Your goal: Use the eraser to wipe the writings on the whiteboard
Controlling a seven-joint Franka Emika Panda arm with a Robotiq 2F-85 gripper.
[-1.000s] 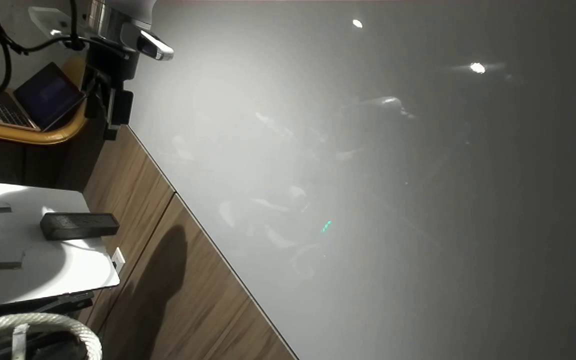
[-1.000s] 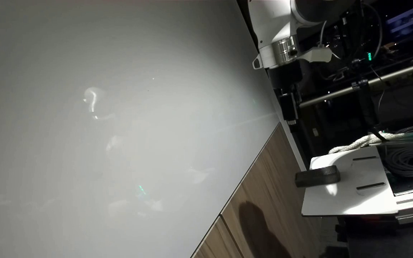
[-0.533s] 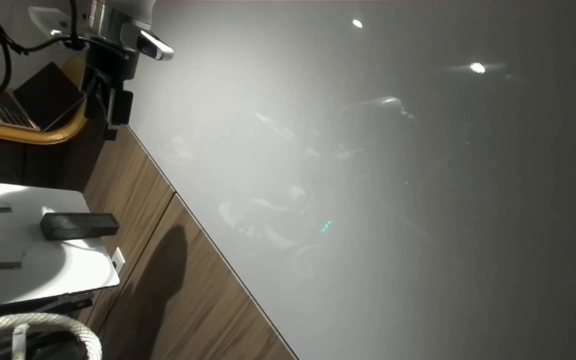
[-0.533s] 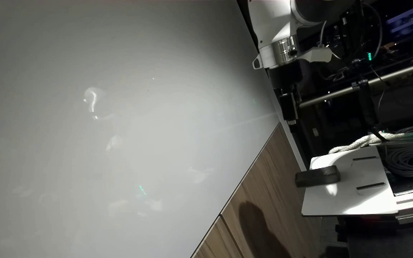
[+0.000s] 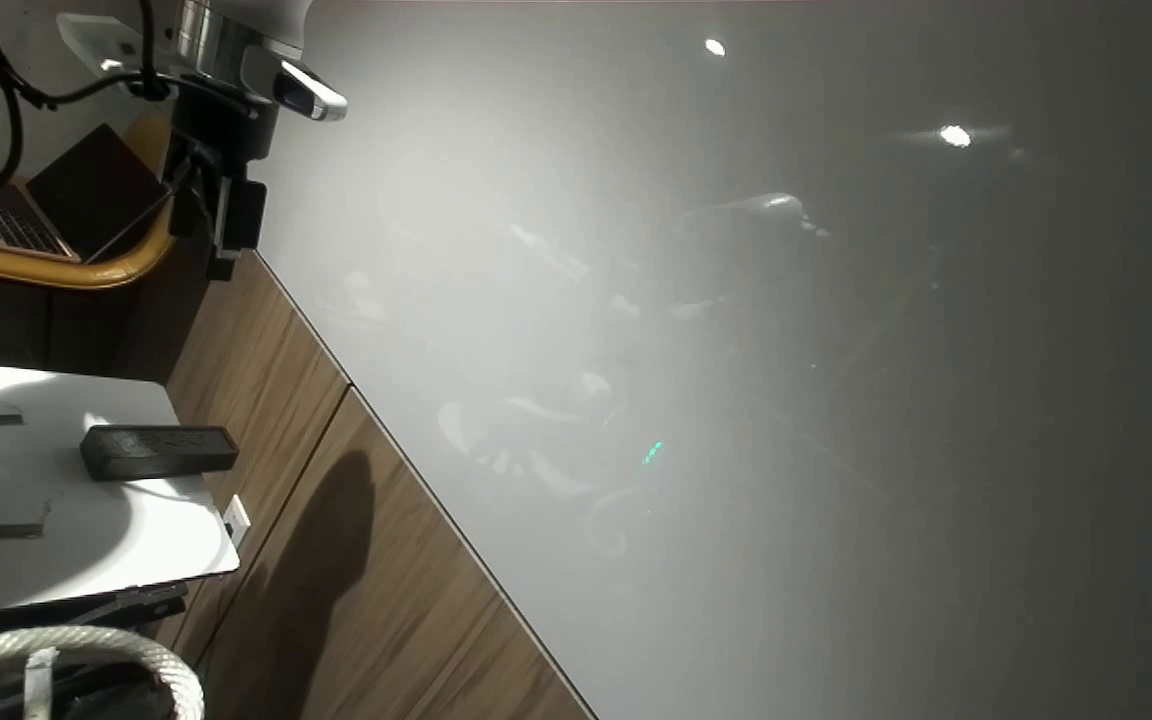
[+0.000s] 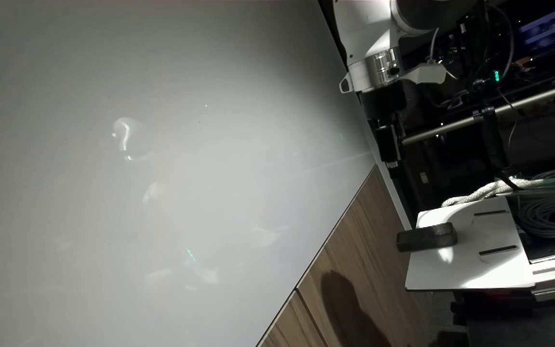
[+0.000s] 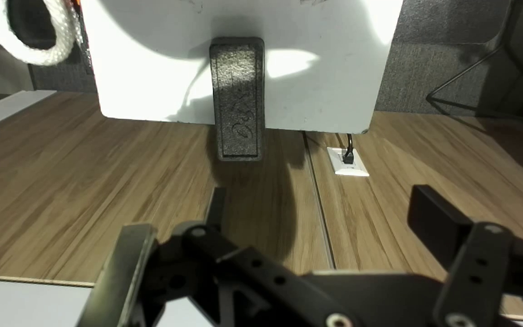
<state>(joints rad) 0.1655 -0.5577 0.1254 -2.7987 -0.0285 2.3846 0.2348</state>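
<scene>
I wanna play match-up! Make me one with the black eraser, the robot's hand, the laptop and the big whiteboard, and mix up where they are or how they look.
Things:
1. the eraser
2. the hand
3. the laptop
4. the whiteboard

Where or how:
A. jaws apart, nothing between them
B. very big, pale grey and shiny
C. opened up like a book
D. on the small white table, one end sticking out past the edge

Right pairs: 1-D, 2-A, 3-C, 4-B

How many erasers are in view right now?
1. The black eraser lies on the white table, one end jutting past the table's edge; all three views show this same one. Others could be hidden in shadow.
</scene>
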